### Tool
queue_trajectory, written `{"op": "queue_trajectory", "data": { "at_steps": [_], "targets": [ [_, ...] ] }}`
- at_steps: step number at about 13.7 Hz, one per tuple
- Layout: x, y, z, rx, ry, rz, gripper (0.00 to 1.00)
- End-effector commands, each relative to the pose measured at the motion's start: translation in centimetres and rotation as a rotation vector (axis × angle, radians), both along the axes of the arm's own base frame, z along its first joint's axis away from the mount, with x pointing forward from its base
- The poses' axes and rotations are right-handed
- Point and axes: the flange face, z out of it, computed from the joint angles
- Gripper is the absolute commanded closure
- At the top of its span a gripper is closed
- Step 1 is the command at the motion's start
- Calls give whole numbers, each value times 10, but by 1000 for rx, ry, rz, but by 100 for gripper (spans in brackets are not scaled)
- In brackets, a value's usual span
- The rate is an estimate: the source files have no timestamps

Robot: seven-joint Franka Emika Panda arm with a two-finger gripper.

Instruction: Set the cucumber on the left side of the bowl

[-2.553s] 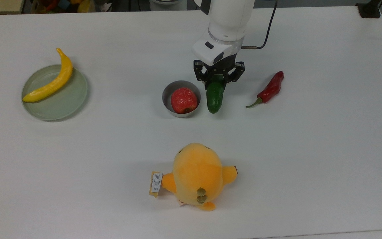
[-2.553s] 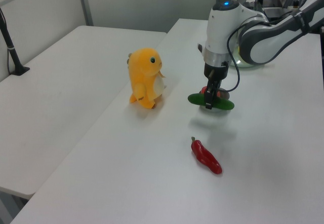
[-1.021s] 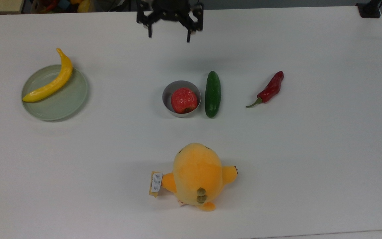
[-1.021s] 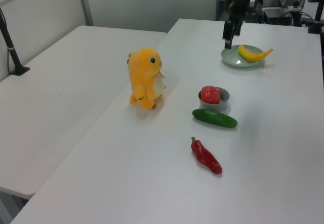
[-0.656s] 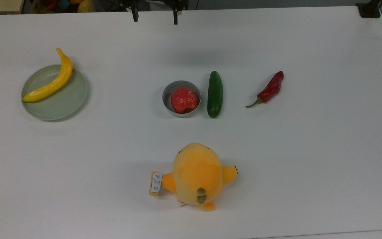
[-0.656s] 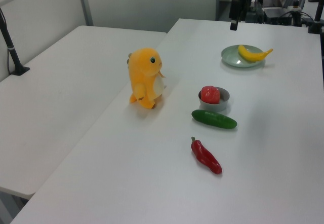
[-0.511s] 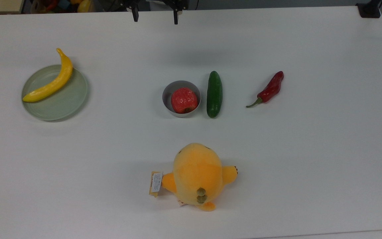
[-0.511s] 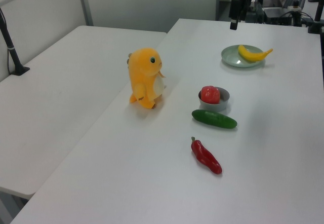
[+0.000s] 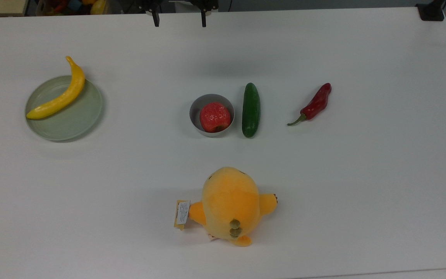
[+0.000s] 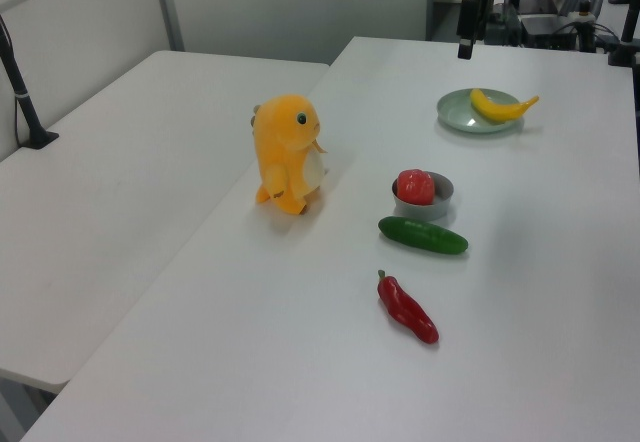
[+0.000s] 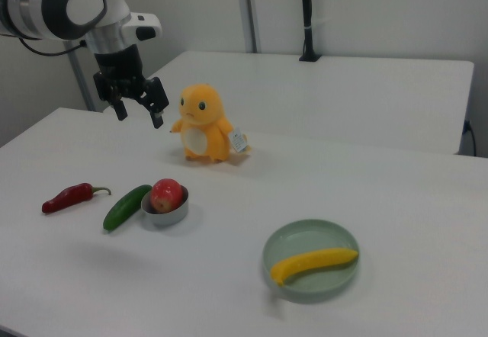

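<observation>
On the counter (image 9: 362,193), going left to right in the top view, sit the bowl (image 9: 197,119) with an apple (image 9: 215,116), then the cucumber (image 9: 251,110) just beside its right wall, then a red chilli (image 9: 315,104). Above, the gripper (image 11: 139,113) hangs spread wide, holding nothing.

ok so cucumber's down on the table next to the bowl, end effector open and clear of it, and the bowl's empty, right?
Not quite: the bowl isn't empty, it holds a red apple, as the top view shows. The rest stands: the cucumber lies on the table just beside the bowl, on the top view's right, and the end effector is open and well clear of it.
</observation>
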Motion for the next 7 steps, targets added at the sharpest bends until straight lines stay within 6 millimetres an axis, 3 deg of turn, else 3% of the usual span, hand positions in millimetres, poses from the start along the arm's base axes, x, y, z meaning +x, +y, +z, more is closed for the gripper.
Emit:
{"op": "queue_trajectory", "data": {
  "at_steps": [1, 7],
  "targets": [
    [-3, -1, 4, 34, 9, -35, 0],
    [2, 0, 9, 59, -43, -137, 0]
  ]
}}
